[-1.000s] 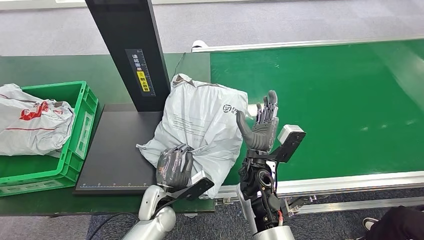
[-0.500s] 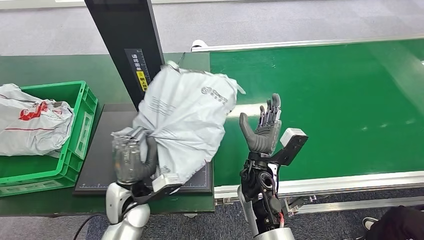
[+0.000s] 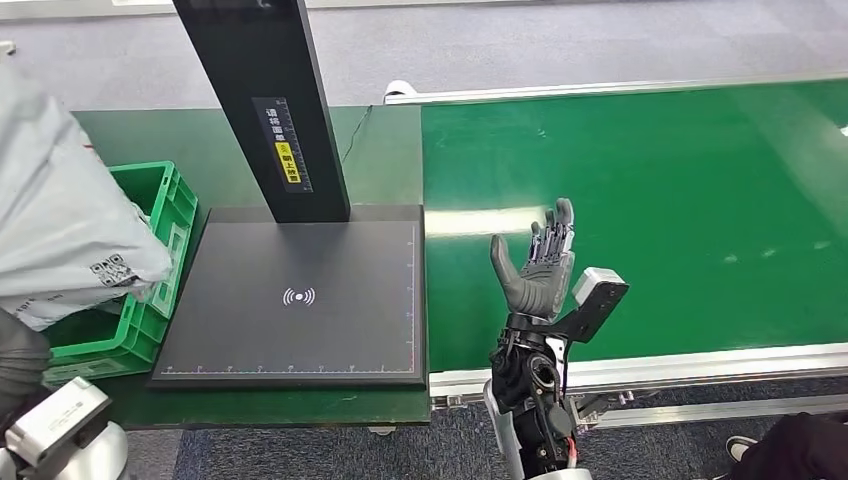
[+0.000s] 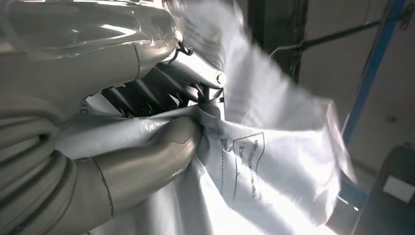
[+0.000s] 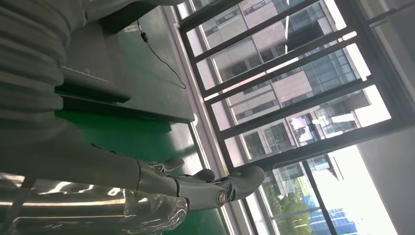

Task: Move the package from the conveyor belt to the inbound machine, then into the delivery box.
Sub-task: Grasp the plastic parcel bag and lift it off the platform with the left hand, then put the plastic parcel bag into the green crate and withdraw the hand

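Note:
The grey plastic package (image 3: 62, 225) hangs at the far left, over the green delivery crate (image 3: 168, 235). My left hand (image 3: 18, 362) grips it from below at the picture's left edge. In the left wrist view the thumb and fingers (image 4: 147, 161) pinch a fold of the package (image 4: 274, 166). The black scan plate of the inbound machine (image 3: 300, 300) lies bare, with its dark post (image 3: 265, 100) behind it. Over the near edge of the green conveyor belt (image 3: 650, 190), my right hand (image 3: 540, 265) points forward, nearly level, with fingers spread and holds nothing. The right wrist view shows the right hand (image 5: 210, 188) just as open.
The crate stands left of the scan plate on a dark green table (image 3: 385, 140). The belt's metal rail (image 3: 700, 362) runs along the near side. A person's dark shoe and trouser leg (image 3: 790, 450) are at the bottom right.
My left hand has swung the package leftwards off the scan plate to above the crate. The plate is now uncovered. The right hand has hardly moved.

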